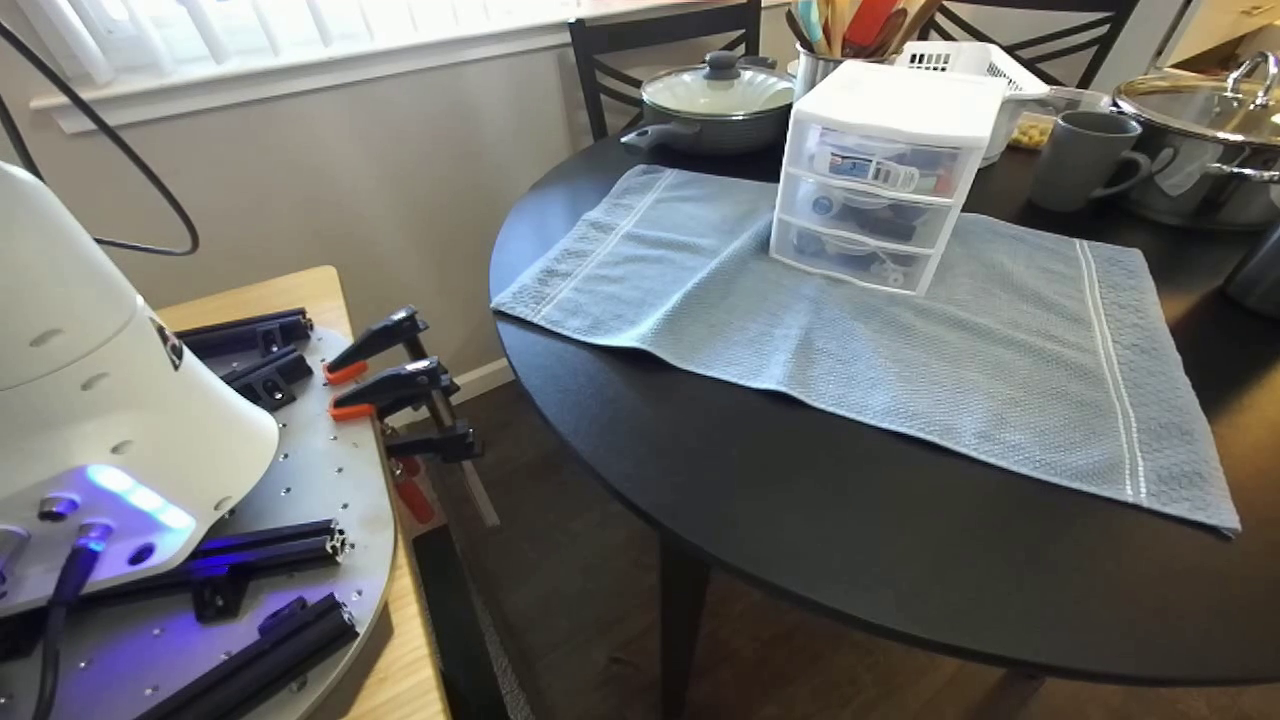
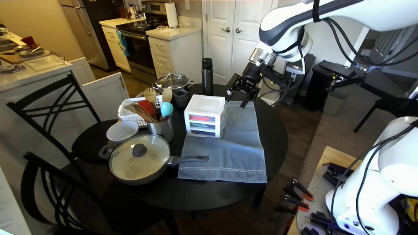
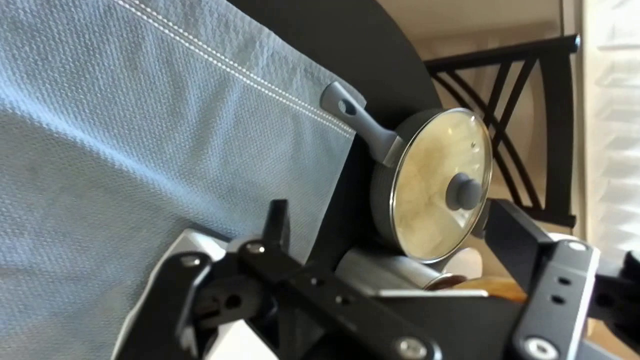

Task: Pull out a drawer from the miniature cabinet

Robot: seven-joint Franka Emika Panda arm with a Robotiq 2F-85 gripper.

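The miniature cabinet (image 1: pixel 985 105) is a small white translucent unit with stacked clear-fronted drawers, standing upright on a grey-blue towel. It also shows in an exterior view (image 2: pixel 206 101). The lowest drawer (image 1: pixel 850 262) looks shut, with small items showing through its front. In the wrist view only white parts of the cabinet (image 3: pixel 240 342) show, low and left behind the gripper; the drawer fronts are hidden there. My gripper (image 2: pixel 235 100) is open and empty, raised beside the cabinet on the towel side and apart from it. Its spread fingers also show in the wrist view (image 3: pixel 385 215).
A lidded pan (image 2: pixel 140 160) lies beside the cabinet, its handle reaching over the towel (image 2: pixel 225 160). A utensil holder (image 2: pixel 162 128), white basket (image 1: pixel 960 60), mug (image 1: pixel 1085 160), large steel pot (image 1: pixel 1210 150) and dark bottle (image 2: pixel 207 78) stand behind it on the round black table (image 1: pixel 760 480).
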